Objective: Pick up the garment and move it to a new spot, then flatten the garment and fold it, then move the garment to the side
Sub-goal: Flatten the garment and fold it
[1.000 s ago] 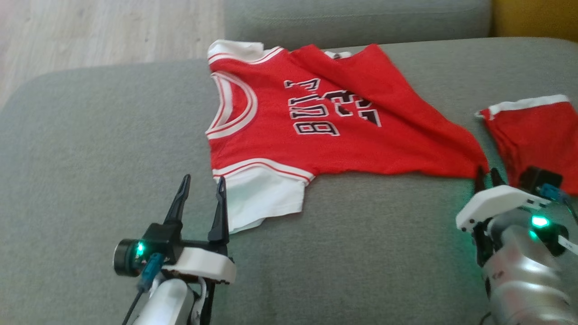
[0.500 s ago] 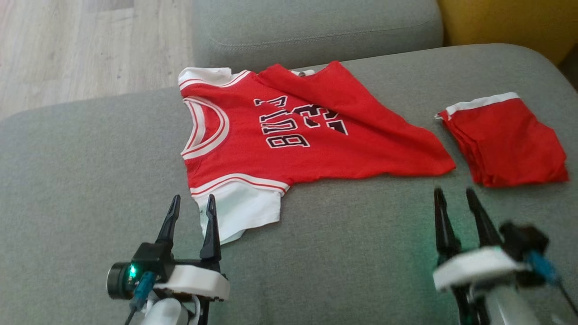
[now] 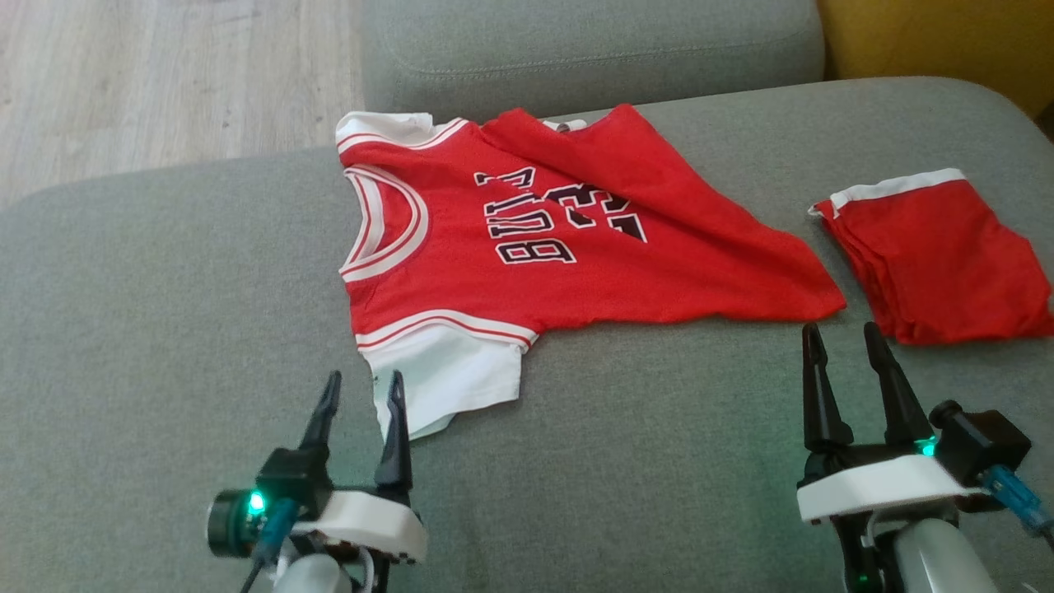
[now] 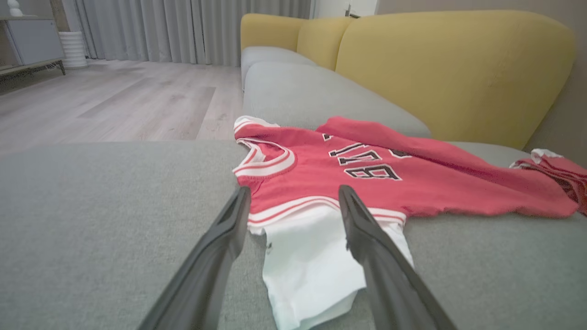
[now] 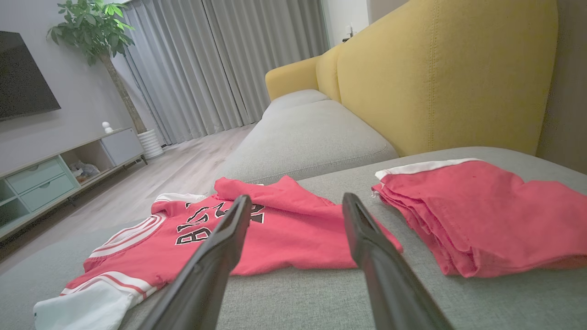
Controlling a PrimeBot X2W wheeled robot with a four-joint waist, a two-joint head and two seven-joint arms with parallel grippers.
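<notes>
1. Sofa (image 3: pixel 165 329): the grey seat cushion carries all the work items. The head view has shifted slightly over the last second. This is camera motion, not movement of the cushion.

2. Shirt (image 3: pixel 576 247): the red shirt lies spread across the middle of the seat, lettering up, collar toward the robot's left. It is not yet flat. One red flap is folded over along the far edge, and the hem narrows to a point at the robot's right.

3. Folded red piece (image 3: pixel 939 255): lies apart from the shirt, to the right of the hem point.

4. Right gripper (image 3: pixel 841 328): one second ago it was clamped on the hem point. It has now let go and drawn back toward the robot. Its jaws stand wide apart and empty, just short of the hem point (image 5: pixel 390 245).

5. Left gripper (image 3: pixel 365 376): unchanged, jaws apart and empty, just beside the white sleeve (image 4: pixel 312 266).

Assessment: the shirt has been set down at its new spot. The relocation step appears complete. Flattening is judged to be next, starting with the white sleeve.
</notes>
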